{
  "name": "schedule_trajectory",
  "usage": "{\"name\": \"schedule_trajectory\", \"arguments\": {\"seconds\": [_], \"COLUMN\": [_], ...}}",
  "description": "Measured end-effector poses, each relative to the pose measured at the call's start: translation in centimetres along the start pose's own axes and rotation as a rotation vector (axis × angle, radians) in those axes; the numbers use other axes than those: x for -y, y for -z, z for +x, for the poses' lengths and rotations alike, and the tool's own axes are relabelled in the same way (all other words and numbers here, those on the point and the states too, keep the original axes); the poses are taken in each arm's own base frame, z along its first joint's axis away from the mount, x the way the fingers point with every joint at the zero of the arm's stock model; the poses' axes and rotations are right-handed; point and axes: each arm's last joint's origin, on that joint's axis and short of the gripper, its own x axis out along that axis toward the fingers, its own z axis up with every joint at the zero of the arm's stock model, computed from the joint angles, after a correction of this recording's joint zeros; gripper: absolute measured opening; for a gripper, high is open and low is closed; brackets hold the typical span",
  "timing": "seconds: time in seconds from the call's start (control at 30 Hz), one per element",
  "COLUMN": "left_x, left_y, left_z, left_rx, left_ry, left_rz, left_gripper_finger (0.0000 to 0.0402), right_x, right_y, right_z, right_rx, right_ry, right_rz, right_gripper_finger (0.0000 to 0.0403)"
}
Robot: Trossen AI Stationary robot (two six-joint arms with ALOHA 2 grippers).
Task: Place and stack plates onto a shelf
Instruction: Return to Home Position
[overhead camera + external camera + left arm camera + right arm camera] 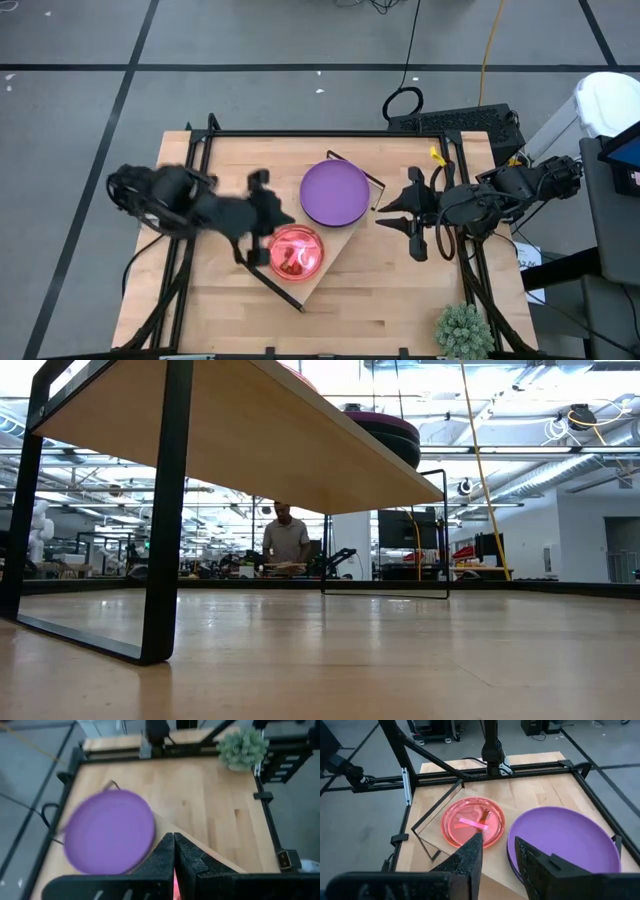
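Note:
The light-wood shelf [341, 240] stands slantwise on the table on its black frame ends [160, 560]. A purple plate [334, 192] lies on its far part, on top of a dark plate [408, 448]. A translucent pink plate [296, 250] lies flat on its near part [472, 822]. My left gripper [285, 220] is shut and hovers above the shelf by the pink plate's far rim, and its fingers [173, 836] show together. My right gripper [383, 214] is open, level, just right of the purple plate [565, 840].
A spiky green plant [463, 330] stands at the table's near right corner. Black frame rails [200, 200] run along the table's left, right and far edges. A keyboard [460, 120] lies beyond the far right corner. A person [285, 540] stands in the room behind.

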Motion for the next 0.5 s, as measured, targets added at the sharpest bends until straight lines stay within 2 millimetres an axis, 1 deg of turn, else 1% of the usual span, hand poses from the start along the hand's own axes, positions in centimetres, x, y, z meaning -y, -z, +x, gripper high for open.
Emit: {"name": "schedule_trajectory", "arguments": {"seconds": [0.1,0.23,0.33,0.5], "left_x": [-2.0,-4.4,-6.0,-8.2], "left_y": [-0.1,-0.4,-0.7,-0.6], "left_z": [-1.7,-2.8,-3.6,-4.7], "left_rx": [0.039,0.090,0.143,0.184], "left_ry": [0.010,0.063,0.088,0.096], "left_rz": [0.025,0.049,0.067,0.071], "left_gripper_finger": [0.0002,0.0002,0.0001,0.0001], "right_x": [0.0,0.1,0.2,0.3], "right_y": [-0.1,-0.1,-0.4,-1.0], "right_z": [0.0,0.0,-0.1,-0.3], "right_rx": [0.006,0.023,0.044,0.109], "right_ry": [0.003,0.050,0.052,0.046], "right_rz": [-0.039,-0.075,-0.103,-0.161], "right_gripper_finger": [0.0078,0.0040,0.0008,0.0009]}}
